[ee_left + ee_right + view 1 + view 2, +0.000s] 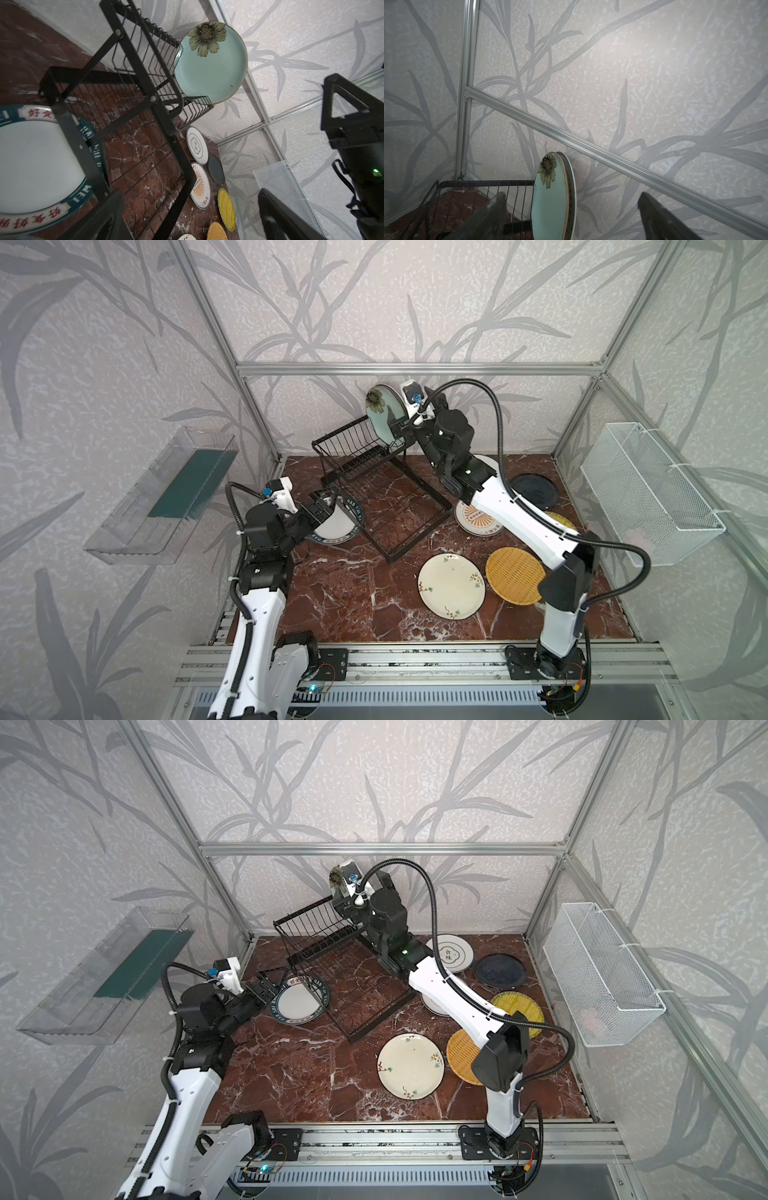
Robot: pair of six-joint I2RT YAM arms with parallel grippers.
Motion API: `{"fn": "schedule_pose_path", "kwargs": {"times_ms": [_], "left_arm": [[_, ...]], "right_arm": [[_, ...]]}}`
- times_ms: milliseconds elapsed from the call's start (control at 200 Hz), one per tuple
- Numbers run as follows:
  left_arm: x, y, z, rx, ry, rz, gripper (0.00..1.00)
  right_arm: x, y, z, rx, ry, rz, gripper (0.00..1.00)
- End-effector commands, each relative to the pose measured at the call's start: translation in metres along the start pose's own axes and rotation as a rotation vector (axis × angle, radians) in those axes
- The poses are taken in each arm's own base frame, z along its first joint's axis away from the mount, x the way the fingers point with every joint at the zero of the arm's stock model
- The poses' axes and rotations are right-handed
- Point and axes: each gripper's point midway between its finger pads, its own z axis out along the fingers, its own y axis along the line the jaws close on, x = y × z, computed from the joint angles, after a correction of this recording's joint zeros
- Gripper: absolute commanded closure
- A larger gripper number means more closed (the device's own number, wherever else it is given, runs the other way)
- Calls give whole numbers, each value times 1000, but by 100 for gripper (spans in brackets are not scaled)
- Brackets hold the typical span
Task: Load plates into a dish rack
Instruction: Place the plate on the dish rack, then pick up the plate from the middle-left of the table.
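Note:
The black wire dish rack (376, 485) stands at the back of the table. A pale green plate (383, 416) with a dark flower stands on edge at the right end of the rack's raised basket (158, 62). My right gripper (572, 217) is open, one finger on each side of that green plate (550, 199), and neither finger touches it. My left gripper (322, 504) is open and empty, high by the rack's left side, over the rim of a white plate with a teal lettered border (338, 524). More plates lie flat on the right.
A cream floral plate (451, 591), an orange woven disc (515, 576), a sunburst plate (473, 519), a dark blue plate (534, 491), a yellow woven disc (517, 1006) and a white lettered plate (451, 957) lie around my right arm. A clear bin (166, 493) and a white mesh basket (648, 489) hang on the side walls.

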Motion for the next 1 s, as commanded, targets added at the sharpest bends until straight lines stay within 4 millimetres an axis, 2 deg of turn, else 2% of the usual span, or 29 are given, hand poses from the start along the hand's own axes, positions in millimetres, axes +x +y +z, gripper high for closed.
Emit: {"fn": "schedule_pose_path", "kwargs": {"times_ms": [0, 130, 275, 490, 590, 770, 1000], "left_arm": [[26, 57, -12, -221, 26, -123, 1], [41, 90, -21, -285, 21, -268, 1], [53, 128, -17, -320, -3, -402, 3], [68, 173, 2, -360, 7, -489, 11], [68, 185, 12, -355, 3, -506, 15], [71, 203, 27, -349, -1, -549, 25], [73, 220, 45, -331, 4, -599, 41]], "right_arm": [[-13, -13, -36, -30, -20, 127, 1], [18, -15, -72, -56, 66, 202, 1], [56, -10, -114, -113, 147, 277, 1], [120, 12, -157, -223, 313, 393, 1], [152, 16, -174, -221, 392, 414, 1], [182, 23, -197, -244, 453, 455, 1], [191, 27, -207, -264, 483, 459, 1]]}}
